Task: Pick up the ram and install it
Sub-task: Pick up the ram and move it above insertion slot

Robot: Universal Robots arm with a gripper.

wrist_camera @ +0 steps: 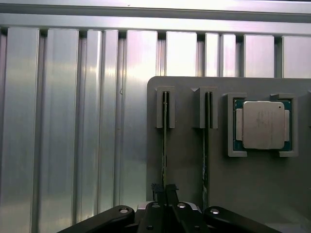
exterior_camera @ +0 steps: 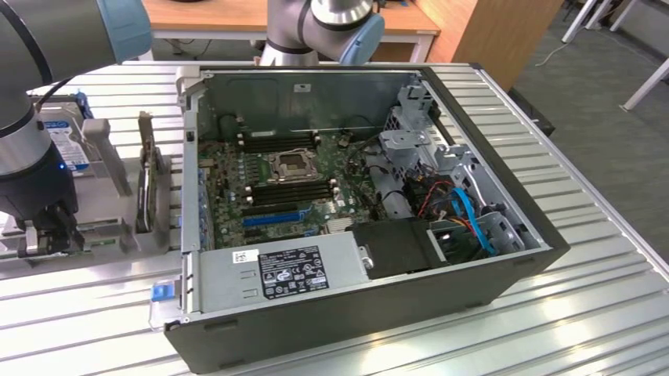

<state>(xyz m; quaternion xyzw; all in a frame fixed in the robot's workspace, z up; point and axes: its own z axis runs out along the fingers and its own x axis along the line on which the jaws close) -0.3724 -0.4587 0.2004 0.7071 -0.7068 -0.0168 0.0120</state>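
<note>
Ram (wrist_camera: 165, 141) stood on edge in a grey holder (wrist_camera: 187, 165) in the wrist view, the gripper (wrist_camera: 164, 190) with its jaws pinched on it. A straight, square lift looked wisest. A second stick (wrist_camera: 206, 145) made two, beside one processor (wrist_camera: 263, 124). In the exterior view, one arm (exterior_camera: 31, 141) reached down at the left of one open computer case (exterior_camera: 439, 305).

An open black computer case (exterior_camera: 418, 317) lies on the ribbed metal tabletop (exterior_camera: 596, 329), its green motherboard (exterior_camera: 225, 192), labelled power supply (exterior_camera: 282, 270) and blue cables (exterior_camera: 475, 227) exposed. At the exterior view's left a dark expansion card (exterior_camera: 150, 188) stands on edge beside a hard drive (exterior_camera: 68, 141). A silver processor (wrist_camera: 263, 124) sits in a grey holder plate (wrist_camera: 252, 194).
</note>
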